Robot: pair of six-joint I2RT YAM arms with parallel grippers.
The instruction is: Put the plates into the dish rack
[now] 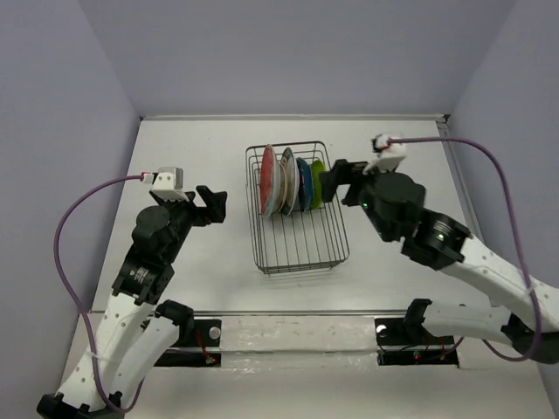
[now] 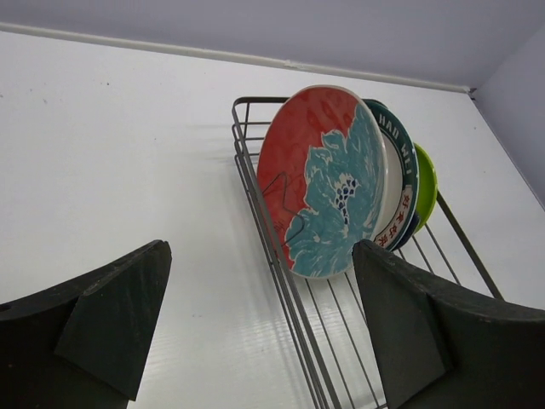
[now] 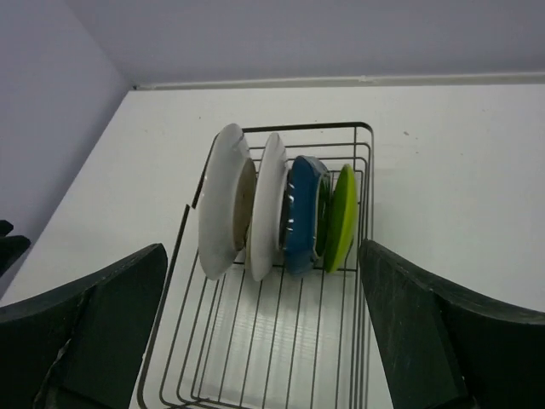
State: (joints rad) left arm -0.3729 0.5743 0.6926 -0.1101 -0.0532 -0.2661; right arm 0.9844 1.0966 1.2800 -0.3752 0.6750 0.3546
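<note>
Plates (image 1: 288, 182) stand edgewise in rack (image 1: 297, 249) toward far edge | we judge them rigid, slick, breakable: grip rims | left gripper (image 1: 214, 202), right gripper (image 1: 335, 181) apart, empty.

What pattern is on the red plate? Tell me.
Teal flower on the red plate, clearest from left wrist.

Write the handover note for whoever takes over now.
Left pincer: open, empty, left of the dark metal wire dish rack.
Right pincer: open, empty, at the rack's right side.
Standing in the rack: red floral plate, white dark-rimmed plate, dark blue plate, lime green plate; a cream plate looks tucked between, partly hidden.
Done: loading, as far as visible.
Left: confirm the count, retract arms.
</note>
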